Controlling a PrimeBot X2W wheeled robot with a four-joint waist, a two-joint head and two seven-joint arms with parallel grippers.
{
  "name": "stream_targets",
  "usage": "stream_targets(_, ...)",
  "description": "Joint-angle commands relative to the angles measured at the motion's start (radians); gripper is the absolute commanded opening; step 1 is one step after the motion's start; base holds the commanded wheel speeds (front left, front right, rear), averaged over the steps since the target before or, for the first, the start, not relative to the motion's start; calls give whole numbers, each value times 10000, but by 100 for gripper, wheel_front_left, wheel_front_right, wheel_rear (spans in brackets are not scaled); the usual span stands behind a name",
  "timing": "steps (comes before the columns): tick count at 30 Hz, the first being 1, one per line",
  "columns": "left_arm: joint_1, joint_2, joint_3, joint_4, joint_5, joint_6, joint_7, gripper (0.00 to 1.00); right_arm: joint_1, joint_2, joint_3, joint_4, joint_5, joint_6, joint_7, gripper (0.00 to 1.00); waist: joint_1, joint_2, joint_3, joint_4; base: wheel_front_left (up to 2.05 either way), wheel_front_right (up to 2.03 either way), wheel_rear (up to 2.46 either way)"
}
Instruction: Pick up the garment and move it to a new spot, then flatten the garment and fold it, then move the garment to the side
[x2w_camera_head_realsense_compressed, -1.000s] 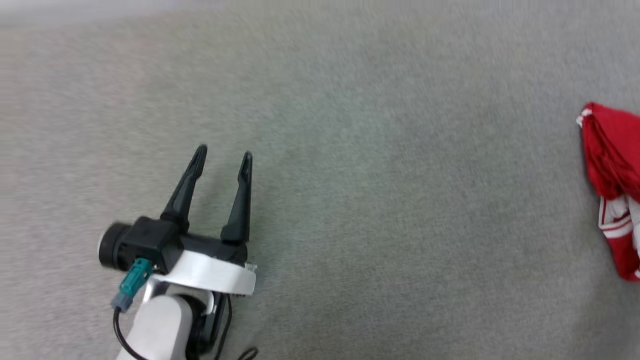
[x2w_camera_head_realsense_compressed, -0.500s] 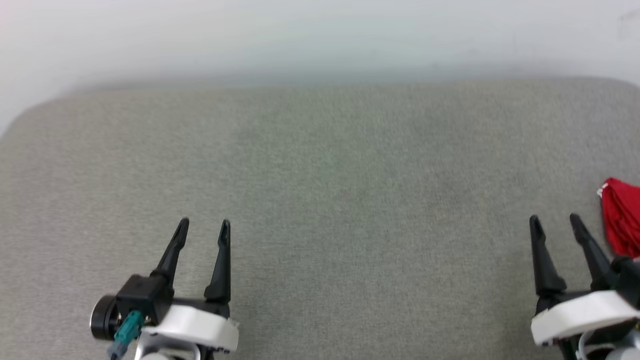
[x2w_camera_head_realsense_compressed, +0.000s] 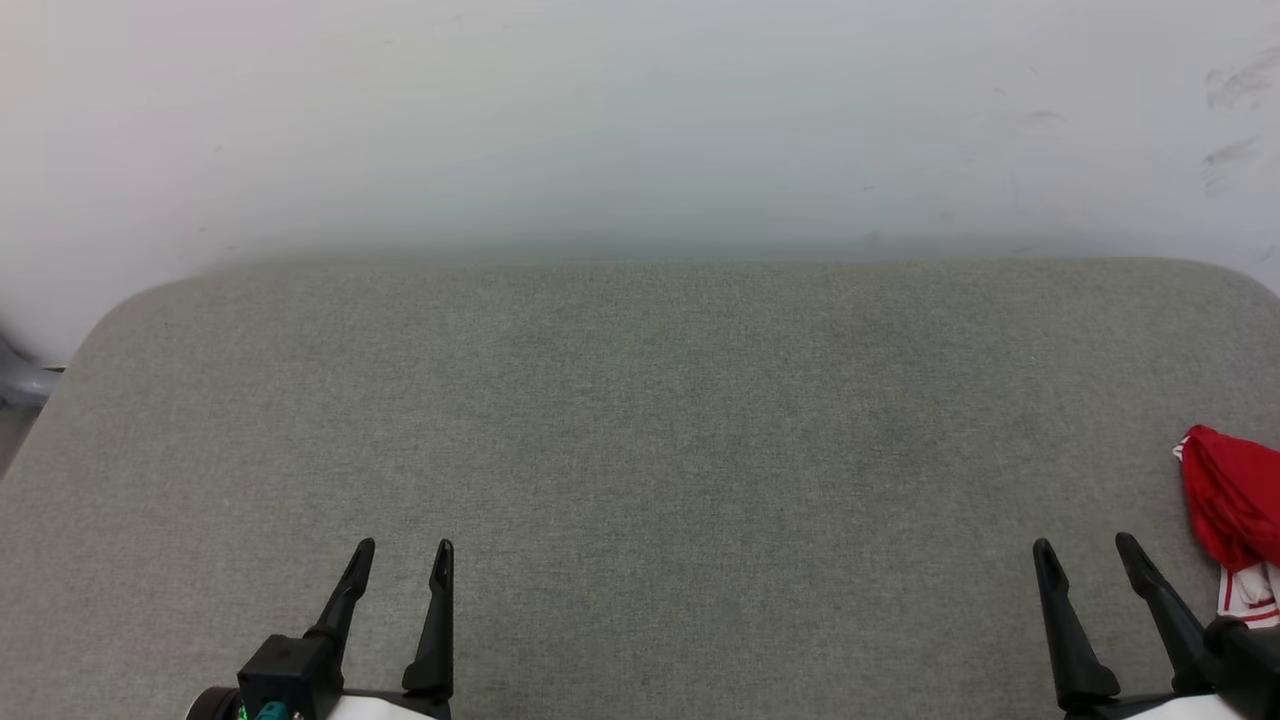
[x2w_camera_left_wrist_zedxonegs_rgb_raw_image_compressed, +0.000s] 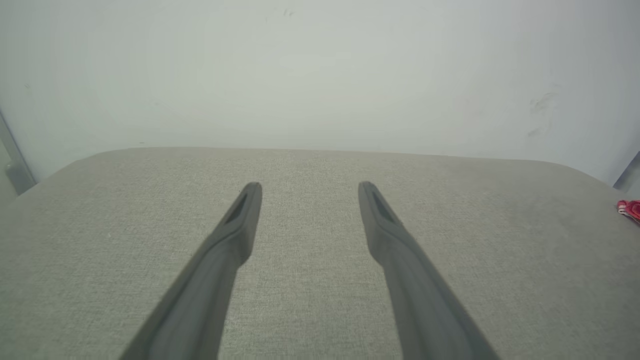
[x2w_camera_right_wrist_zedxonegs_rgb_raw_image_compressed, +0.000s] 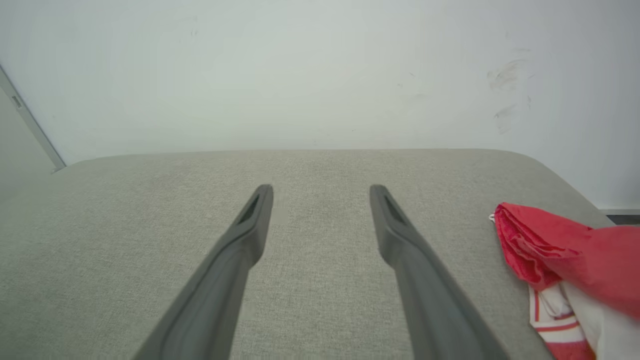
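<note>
Garment (x2w_camera_head_realsense_compressed: 1232, 500): bunched at grey cushion's (x2w_camera_head_realsense_compressed: 640, 420) right edge, long axis near-to-far, red end toward wall (x2w_camera_head_realsense_compressed: 640, 120), white striped end nearer robot.
Views: R wrist cam gives its folds + stripes up close; L wrist cam a red sliver (far right).
L gripper (x2w_camera_head_realsense_compressed: 404, 548): fingers apart, empty.
R gripper (x2w_camera_head_realsense_compressed: 1084, 545): apart too, empty, just beside garment.
</note>
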Motion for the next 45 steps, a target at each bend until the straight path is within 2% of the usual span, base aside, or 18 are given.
stream_targets(1, 66, -48, 34, 75, 4, -79, -24, 100, 182, 64, -49, -173, -66, -8, 105, 100, 2, 0, -32, -32, 0, 0, 0)
stream_targets(15, -112, -212, 88, 307, 155, -243, -25, 100, 327, 139, -122, -495, -160, -8, 281, 100, 2, 0, -32, -68, 0, 0, 0)
stream_targets(16, -26, -222, 78, 305, 123, -246, 0, 0, 219, 98, -115, -447, -119, 0, 281, 0, 2, 0, -33, -68, 0, 0, 0)
stream_targets(19, 59, -272, 53, 554, 42, -251, 34, 0, 237, 104, -77, -191, -59, 0, 281, 0, 3, 0, -31, -69, 0, 0, 0)
stream_targets(45, -672, -466, 819, 977, -4426, -566, 1227, 0, -957, -154, 139, 1401, 4908, -1, 217, 0, 3, 0, 38, -67, 0, 0, 0)
